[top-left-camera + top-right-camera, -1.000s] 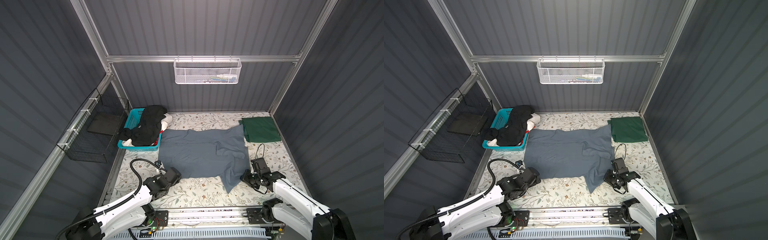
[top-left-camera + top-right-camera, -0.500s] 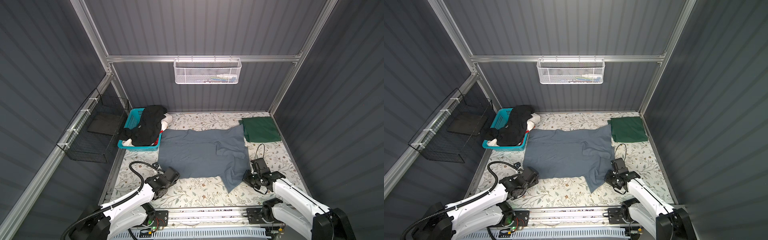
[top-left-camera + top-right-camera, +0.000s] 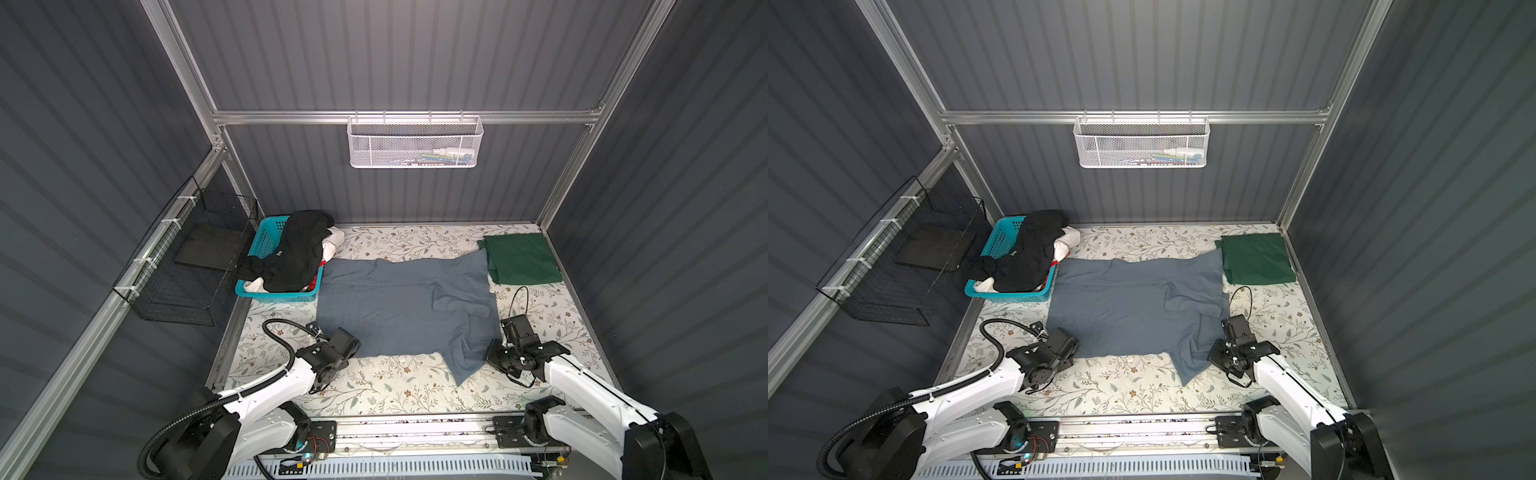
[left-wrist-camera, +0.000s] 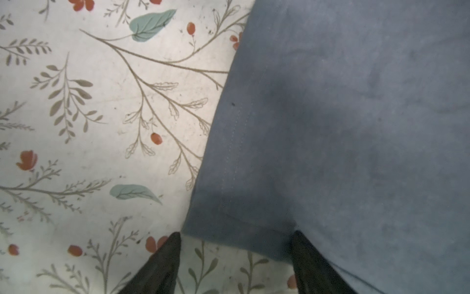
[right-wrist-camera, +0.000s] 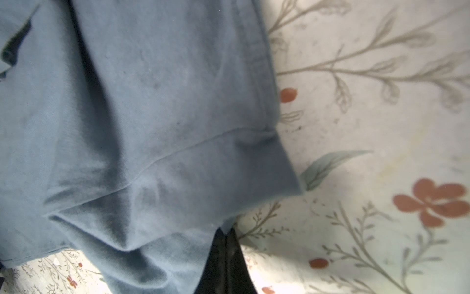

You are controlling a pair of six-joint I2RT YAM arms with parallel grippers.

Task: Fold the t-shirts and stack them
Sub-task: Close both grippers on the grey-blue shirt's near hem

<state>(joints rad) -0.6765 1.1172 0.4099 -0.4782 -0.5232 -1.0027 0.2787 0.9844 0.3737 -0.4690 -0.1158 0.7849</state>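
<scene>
blue-grey t-shirt (image 3: pixel 399 307) is lying spread flat mid-table (image 3: pixel 395 386), sleeve at near right rumpled. left gripper (image 4: pixel 236 233) is sitting jaws apart, straddling its near-left hem corner. right gripper (image 5: pixel 225 231) is pinching the shirt's near-right edge, jaws closed on cloth. green t-shirt (image 3: pixel 521 259) is lying folded far right, black t-shirt (image 3: pixel 299 249) is spilling over turquoise basket (image 3: pixel 266 237)
</scene>
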